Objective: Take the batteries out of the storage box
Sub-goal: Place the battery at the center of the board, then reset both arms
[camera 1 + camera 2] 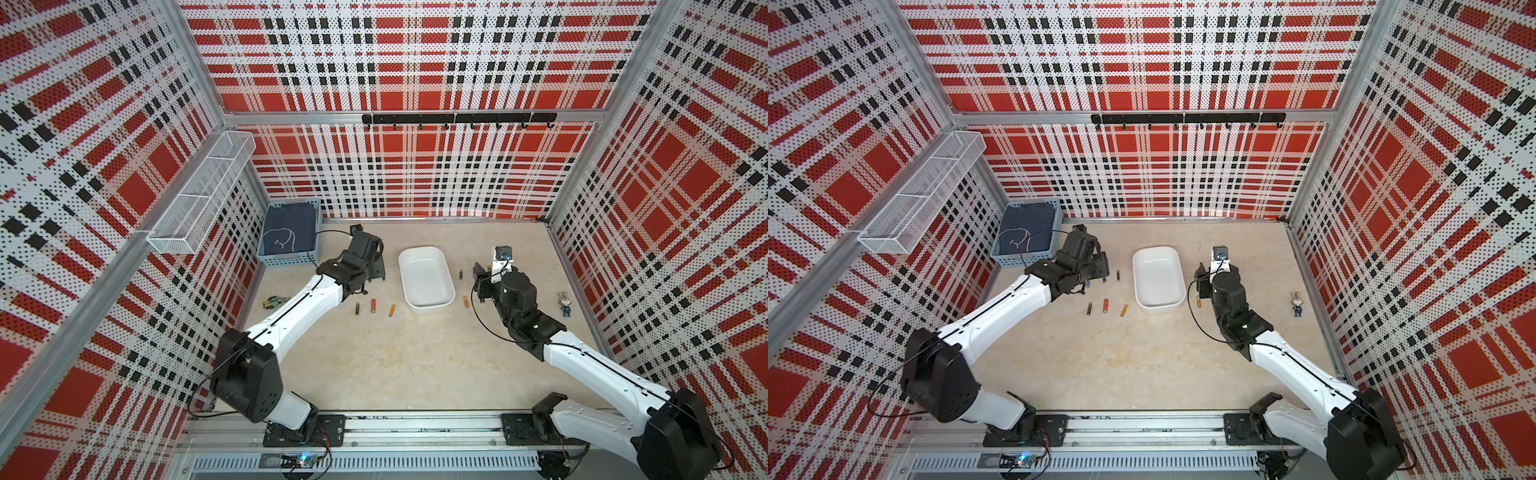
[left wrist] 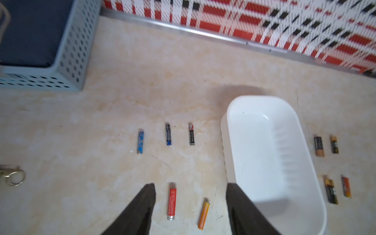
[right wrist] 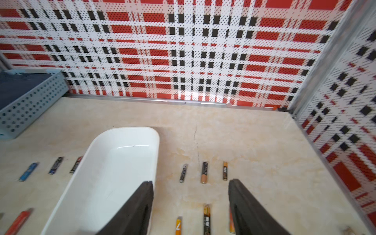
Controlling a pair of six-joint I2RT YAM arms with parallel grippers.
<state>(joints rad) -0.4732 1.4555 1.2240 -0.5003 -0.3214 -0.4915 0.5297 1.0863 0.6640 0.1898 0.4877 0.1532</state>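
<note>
The white storage box (image 1: pixel 426 305) stands mid-table with nothing showing inside it (image 2: pixel 262 154) (image 3: pixel 114 171). Batteries lie on the table on both sides of it. To its left are a red one (image 2: pixel 172 203), an orange one (image 2: pixel 203 213) and four blue or black ones (image 2: pixel 168 137). To its right are several black-and-gold and orange ones (image 3: pixel 204 173) (image 1: pixel 466 301). My left gripper (image 2: pixel 191 185) (image 1: pixel 376 270) hangs open above the left group, holding nothing. My right gripper (image 3: pixel 191 182) (image 1: pixel 480 282) hangs open above the right group, also holding nothing.
A light-blue perforated basket (image 1: pixel 291 259) with dark cloth stands at the back left, under a white wire-mesh shelf (image 1: pixel 199 195) on the left wall. A small rabbit figure (image 1: pixel 564 303) lies at the right edge, and a keyring trinket (image 1: pixel 274 302) lies at the left edge.
</note>
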